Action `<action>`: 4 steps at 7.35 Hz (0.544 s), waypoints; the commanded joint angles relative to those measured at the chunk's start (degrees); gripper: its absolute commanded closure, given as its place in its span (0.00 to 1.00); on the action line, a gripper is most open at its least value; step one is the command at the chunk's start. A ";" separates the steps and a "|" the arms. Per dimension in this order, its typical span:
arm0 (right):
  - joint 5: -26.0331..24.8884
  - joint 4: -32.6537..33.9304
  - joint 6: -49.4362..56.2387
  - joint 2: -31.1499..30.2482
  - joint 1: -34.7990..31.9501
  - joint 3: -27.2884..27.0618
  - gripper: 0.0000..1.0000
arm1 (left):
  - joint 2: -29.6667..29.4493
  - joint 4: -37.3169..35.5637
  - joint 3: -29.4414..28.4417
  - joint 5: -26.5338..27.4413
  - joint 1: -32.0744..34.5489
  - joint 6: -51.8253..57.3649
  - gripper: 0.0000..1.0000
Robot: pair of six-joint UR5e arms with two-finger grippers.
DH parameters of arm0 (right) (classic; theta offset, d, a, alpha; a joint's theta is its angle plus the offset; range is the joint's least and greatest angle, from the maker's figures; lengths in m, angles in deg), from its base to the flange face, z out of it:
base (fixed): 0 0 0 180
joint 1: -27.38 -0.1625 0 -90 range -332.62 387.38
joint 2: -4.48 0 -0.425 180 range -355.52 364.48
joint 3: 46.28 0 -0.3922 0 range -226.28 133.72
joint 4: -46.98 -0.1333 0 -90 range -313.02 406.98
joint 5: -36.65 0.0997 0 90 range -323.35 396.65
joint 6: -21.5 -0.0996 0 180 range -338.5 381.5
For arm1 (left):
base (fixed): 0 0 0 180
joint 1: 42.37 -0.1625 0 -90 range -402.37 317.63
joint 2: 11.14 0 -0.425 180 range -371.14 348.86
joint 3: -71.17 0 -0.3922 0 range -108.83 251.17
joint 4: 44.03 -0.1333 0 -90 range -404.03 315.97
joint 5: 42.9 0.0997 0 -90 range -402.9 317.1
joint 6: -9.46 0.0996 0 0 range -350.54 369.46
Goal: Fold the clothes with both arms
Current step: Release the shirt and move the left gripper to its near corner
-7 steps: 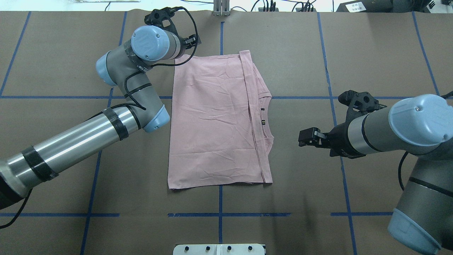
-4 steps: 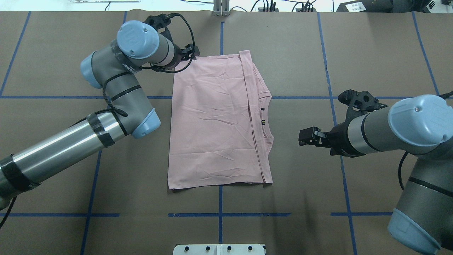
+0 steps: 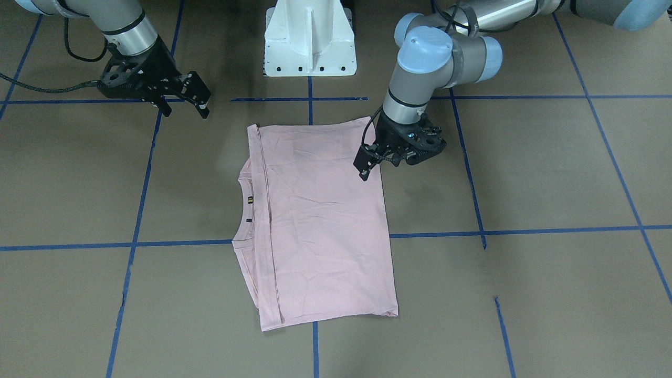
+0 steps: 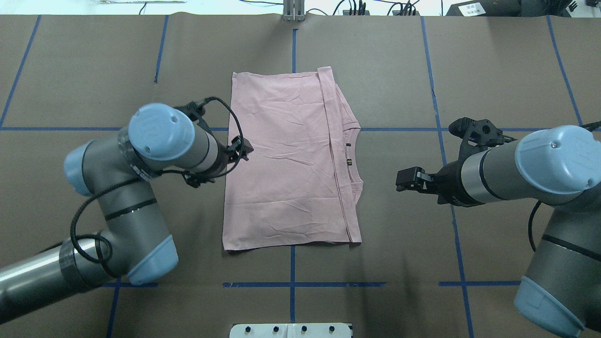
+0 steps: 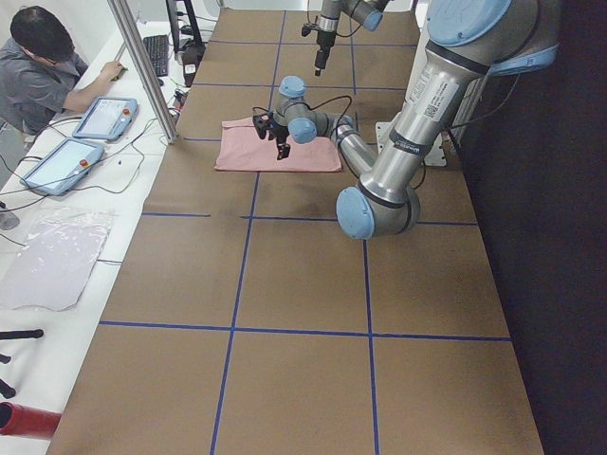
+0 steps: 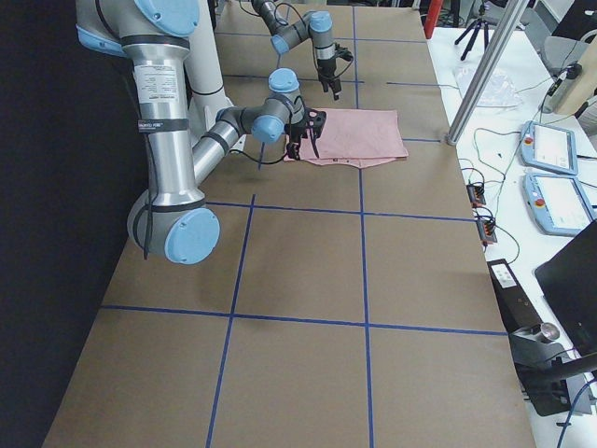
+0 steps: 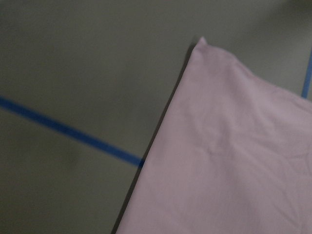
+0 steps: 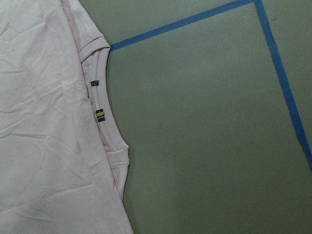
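Note:
The pale pink T-shirt (image 4: 286, 159) lies flat on the brown table, folded into a tall rectangle, with its ribbed collar (image 4: 355, 155) toward my right arm. My left gripper (image 4: 243, 150) hovers low over the middle of the shirt's left edge (image 3: 380, 189). Its fingers show as one dark block, but they are open. The left wrist view shows only a shirt corner (image 7: 202, 44) and the table. My right gripper (image 4: 403, 182) hangs open and empty, right of the collar and clear of the cloth (image 8: 44, 122).
Blue tape lines (image 4: 291, 284) grid the brown table cover. The white pedestal base (image 3: 310, 42) stands at the robot's side of the table. In the left side view a person (image 5: 47, 66) sits at a desk with tablets (image 5: 104, 116) past a metal post (image 5: 142, 66).
My left arm has swung from the shirt's far left corner back along its left edge to about the middle. The shirt and the right arm have not moved.

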 commanded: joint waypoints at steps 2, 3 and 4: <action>-0.08 0.00 0.00 0.39 0.00 0.04 0.00 | 1.00 -5.50 1.70 4.44 -9.87 -10.82 0.00; -0.08 0.00 0.00 0.39 0.00 -0.05 0.00 | 1.00 -5.86 1.79 4.71 -10.50 -11.97 0.01; -0.42 0.00 0.00 0.47 0.00 -0.14 0.00 | 1.00 -6.03 1.88 4.80 -11.29 -12.16 0.02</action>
